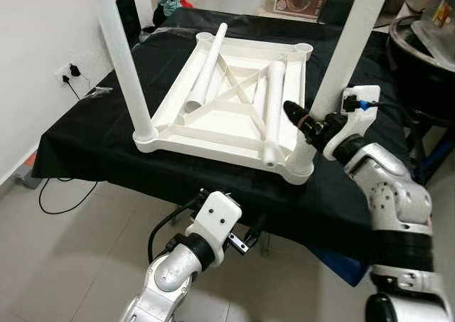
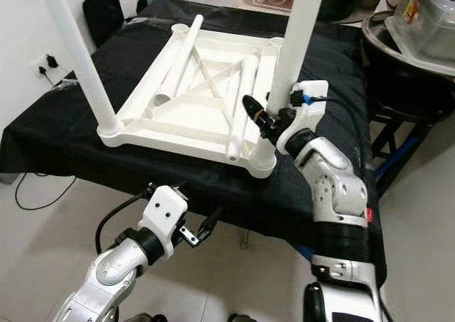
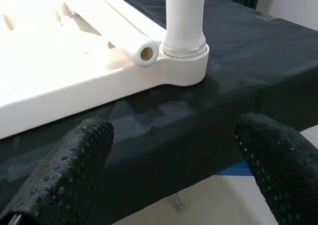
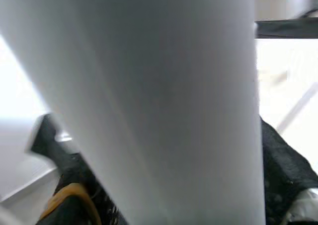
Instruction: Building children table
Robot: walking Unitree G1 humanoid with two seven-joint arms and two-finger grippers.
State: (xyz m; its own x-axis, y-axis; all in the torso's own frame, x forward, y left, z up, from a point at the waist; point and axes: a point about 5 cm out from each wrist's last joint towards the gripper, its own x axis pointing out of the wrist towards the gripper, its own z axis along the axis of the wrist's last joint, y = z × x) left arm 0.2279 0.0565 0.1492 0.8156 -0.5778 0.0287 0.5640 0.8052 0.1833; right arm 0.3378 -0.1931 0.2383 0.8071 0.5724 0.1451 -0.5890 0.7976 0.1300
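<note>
Two white legs are standing upright in the near corner sockets of the white children's table top [image 1: 234,102], which is lying upside down on a worktop [image 1: 92,133] covered by a black cloth. The near left leg [image 1: 124,59] is seated in the near left corner, and the near right leg [image 1: 341,66] is seated in the near right corner. Two more legs are lying loose inside the ribbed underside: one loose leg [image 1: 206,70] is resting along the left side, and the other loose leg [image 1: 274,112] is resting along the right side with its end reaching the near edge.

The right gripper [image 1: 306,126] is being held against the lower part of the near right leg, just above its socket, with one black finger showing on the inner side of the leg. In the right wrist view the leg [image 4: 149,101] is between open dark fingers, so the leg is not yet being clasped by this gripper.

The left gripper [image 2: 206,231] is being held below the front edge of the worktop, apart from the table top. Its two black fingers [image 3: 64,170] are spread wide with nothing between them, and the socketed corner is lying beyond them.

A wall socket [image 1: 67,72] with a black cable is being shown on the left wall.
</note>
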